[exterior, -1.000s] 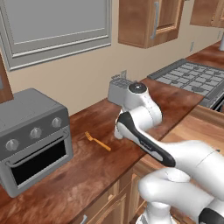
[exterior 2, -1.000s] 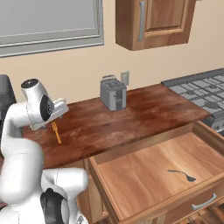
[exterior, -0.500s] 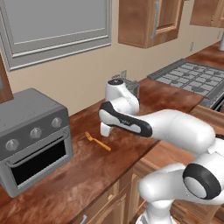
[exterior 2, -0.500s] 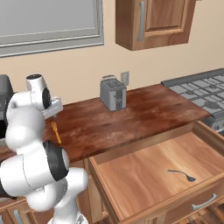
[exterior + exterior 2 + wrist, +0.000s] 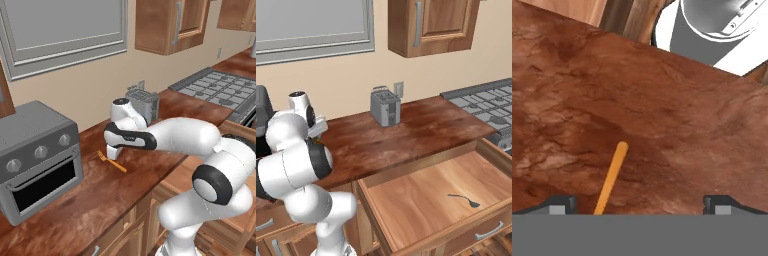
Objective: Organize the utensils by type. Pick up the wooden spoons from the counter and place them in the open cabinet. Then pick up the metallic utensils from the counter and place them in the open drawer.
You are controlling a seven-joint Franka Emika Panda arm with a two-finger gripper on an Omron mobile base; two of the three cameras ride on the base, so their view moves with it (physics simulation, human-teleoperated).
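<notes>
The slim orange fork (image 5: pixel 112 162) lies on the dark reddish-brown counter (image 5: pixel 165 102), just right of the toaster oven. My gripper (image 5: pixel 111 154) hangs close over it, pointing down and open. In the hand view the fork's handle (image 5: pixel 610 181) runs up from the bottom edge between the two dark fingertips (image 5: pixel 560 204), nearer the left one, with the gripper (image 5: pixel 641 205) empty. The drawer (image 5: pixel 421 197) stands pulled out below the counter's front edge at the right. The wall cabinet (image 5: pixel 431 25) hangs above the counter (image 5: pixel 406 135). The wooden spoons are out of view.
A grey toaster oven (image 5: pixel 35 155) stands left of the fork. A silver toaster (image 5: pixel 142 102) sits by the wall, and a stove (image 5: pixel 220 82) lies at the far right. A small dark utensil (image 5: pixel 463 200) rests in the drawer.
The arm has swung left and down from beside the toaster, bringing the open gripper over the fork. The fork has not moved.
</notes>
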